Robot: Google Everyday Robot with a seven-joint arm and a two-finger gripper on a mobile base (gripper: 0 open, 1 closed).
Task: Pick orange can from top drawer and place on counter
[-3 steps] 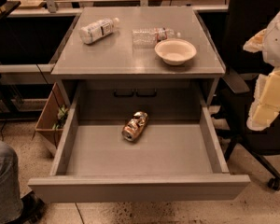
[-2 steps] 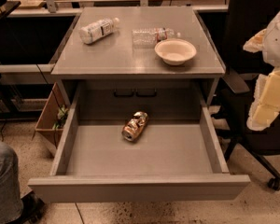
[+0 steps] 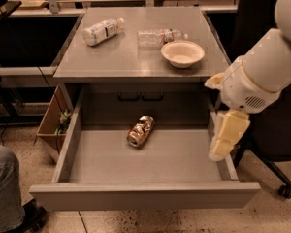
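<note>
The orange can [image 3: 140,131] lies on its side on the floor of the open top drawer [image 3: 145,194], near the middle toward the back. It looks dented. The counter [image 3: 128,57] is the grey cabinet top above the drawer. My gripper [image 3: 226,136] hangs from the white arm at the right, over the drawer's right wall, well to the right of the can and above it. It holds nothing.
On the counter lie a white-labelled plastic bottle [image 3: 103,30], a clear water bottle [image 3: 161,36] and a cream bowl [image 3: 183,53]. A cardboard box [image 3: 51,123] stands left of the cabinet. A person's knee [image 3: 5,188] is at the lower left. An office chair base [image 3: 276,176] is at the right.
My arm and gripper have moved left, from beside the cabinet to over the drawer's right wall. The can, the bottles and the bowl have not moved.
</note>
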